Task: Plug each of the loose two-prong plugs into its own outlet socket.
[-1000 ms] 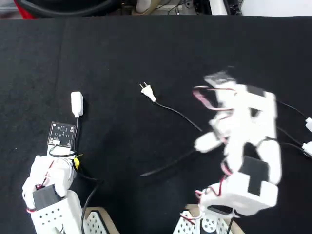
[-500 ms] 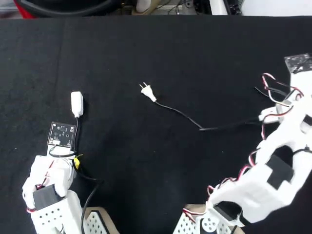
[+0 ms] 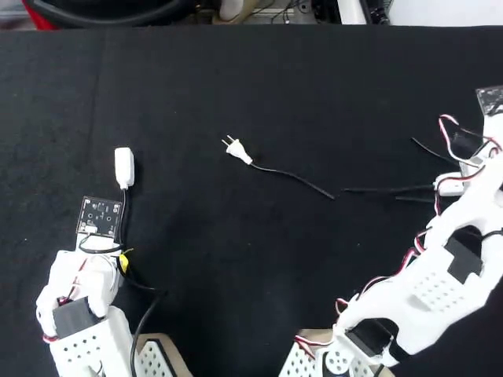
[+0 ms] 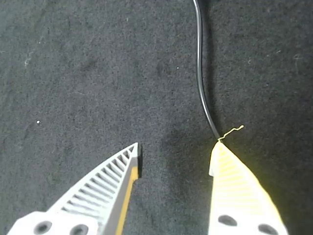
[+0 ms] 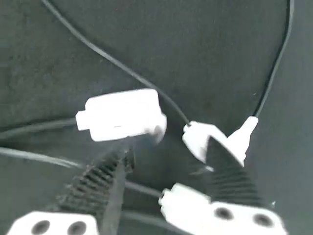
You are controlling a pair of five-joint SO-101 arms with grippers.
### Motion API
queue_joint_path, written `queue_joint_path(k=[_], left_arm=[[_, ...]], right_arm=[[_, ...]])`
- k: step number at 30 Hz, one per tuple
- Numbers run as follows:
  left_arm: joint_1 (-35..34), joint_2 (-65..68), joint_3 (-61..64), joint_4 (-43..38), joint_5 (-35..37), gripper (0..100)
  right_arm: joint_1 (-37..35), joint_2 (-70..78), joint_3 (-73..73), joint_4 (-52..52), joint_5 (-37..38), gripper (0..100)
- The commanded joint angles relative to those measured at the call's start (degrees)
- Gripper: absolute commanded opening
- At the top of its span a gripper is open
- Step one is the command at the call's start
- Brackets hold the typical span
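Since a second earlier the right arm (image 3: pixel 440 287) had swung from over the cord (image 3: pixel 291 179) to the far right of the plug (image 3: pixel 238 151), stretching along the table (image 3: pixel 251 71) edge, the right gripper (image 5: pixel 171 149) with fingers apart above four white connectors (image 5: pixel 122 115). That plug lay loose mid-table, prongs pointing away from that arm, its cord now trailing straighter. Well left of the plug, past a white socket (image 3: pixel 123 166) and a small board (image 3: pixel 100 217), the left arm (image 3: pixel 82 302) sat folded, the left gripper (image 4: pixel 173 156) with fingers parted, a black cable (image 4: pixel 200 73) at one fingertip.
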Motion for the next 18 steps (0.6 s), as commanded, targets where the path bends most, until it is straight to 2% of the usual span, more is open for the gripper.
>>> queue_joint_path(k=[1,6,9,14,18], left_arm=[[-0.22,-0.26,-0.31,0.18,-0.26,24],[-0.22,-0.26,-0.31,0.18,-0.26,24],[-0.31,-0.26,-0.31,0.18,-0.26,24],[-0.31,-0.26,-0.31,0.18,-0.26,24],[-0.31,-0.26,-0.31,0.18,-0.26,24]], right_arm=[[0.26,-8.13,-6.9,10.02,-1.49,37.0],[-2.81,-19.56,-13.67,22.86,-12.4,32.6],[-9.41,-25.45,-15.43,31.21,-20.66,26.8],[-28.4,-30.29,-15.34,41.85,-38.15,15.8],[-45.71,-28.62,-13.49,42.29,-53.45,11.6]])
